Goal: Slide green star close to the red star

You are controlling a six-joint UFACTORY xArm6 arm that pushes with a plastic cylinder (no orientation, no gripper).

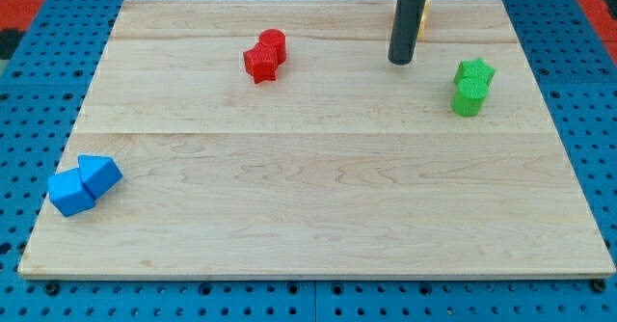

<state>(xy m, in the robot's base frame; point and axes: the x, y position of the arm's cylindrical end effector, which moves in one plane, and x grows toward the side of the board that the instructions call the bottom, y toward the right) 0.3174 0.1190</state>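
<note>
Set down on the pale wooden board (318, 197), my tip (400, 62) touches no block; no claw is fitted, only a dark rod. The green star-shaped block (475, 73), touching a green cylinder (468, 98), is seen just to the tip's right, well apart from the red star-shaped block (258, 64) at the view's upper left.

No text, label, brand, number or sign can be read anywhere in the camera view. The wooden board (318, 197) shows only plain grain, the blocks carry no markings, and the dark rod is unmarked as well.
</note>
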